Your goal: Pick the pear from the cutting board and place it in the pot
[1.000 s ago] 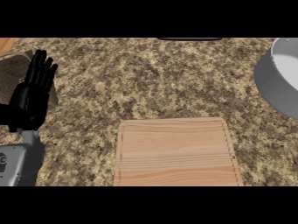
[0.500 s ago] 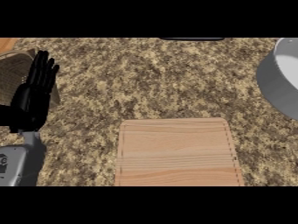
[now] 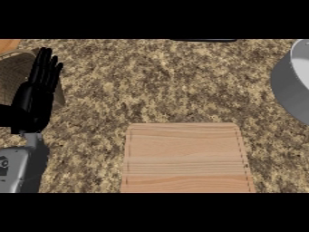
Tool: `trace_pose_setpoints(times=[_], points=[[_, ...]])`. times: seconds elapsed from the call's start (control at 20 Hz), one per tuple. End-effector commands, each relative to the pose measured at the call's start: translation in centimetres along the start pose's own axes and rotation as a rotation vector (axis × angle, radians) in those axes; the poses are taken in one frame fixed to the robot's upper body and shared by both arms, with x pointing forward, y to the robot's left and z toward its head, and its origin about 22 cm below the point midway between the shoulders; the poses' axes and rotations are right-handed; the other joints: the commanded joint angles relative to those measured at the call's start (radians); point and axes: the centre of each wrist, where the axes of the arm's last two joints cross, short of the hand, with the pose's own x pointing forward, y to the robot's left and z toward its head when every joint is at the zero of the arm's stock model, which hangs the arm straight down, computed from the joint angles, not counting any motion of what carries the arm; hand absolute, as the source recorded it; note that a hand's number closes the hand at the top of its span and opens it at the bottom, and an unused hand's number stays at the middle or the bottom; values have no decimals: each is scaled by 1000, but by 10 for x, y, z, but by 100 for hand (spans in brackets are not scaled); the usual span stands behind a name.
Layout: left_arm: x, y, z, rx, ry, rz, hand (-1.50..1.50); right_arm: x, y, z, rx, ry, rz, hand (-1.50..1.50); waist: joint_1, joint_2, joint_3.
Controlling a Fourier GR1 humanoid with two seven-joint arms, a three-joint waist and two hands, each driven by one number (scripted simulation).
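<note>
One hand only on show: left hand (image 3: 36, 93), at the left edge above its grey forearm (image 3: 9, 170), released, fingers straight and pointing far, resting over the counter (image 3: 163, 81) and well apart from everything the task needs. No sign of the right hand in this view, so no telling whether open or closed round anything. No pear to be seen either: not on the board (image 3: 183, 158), lying at the near middle with its wood grain bare, nor on the speckled counter between board and pot. Pot (image 3: 292, 97) at the far right, cut by the right edge, showing only part of its grey wall and pale inside; impossible to say whether the pear lies in the hidden part. Judging by the bare board, probably past the pick: either carrying with the unseen right hand, or already done with the drop. If carrying, next calls for bringing the pear over the pot's mouth, well inside the rim, lowering, then opening the fingers. If done, calls only for drawing the right hand back clear of the rim. Nothing to ask of the left hand but keeping out of the way.
</note>
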Motion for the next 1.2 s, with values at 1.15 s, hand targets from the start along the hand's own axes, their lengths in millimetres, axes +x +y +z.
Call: trace_pose_setpoints(times=[1.15], points=[[-6, 3, -6, 4, -5, -7, 0, -44, -38, 20, -228, -48, -734, -150, -7, 5, 2]])
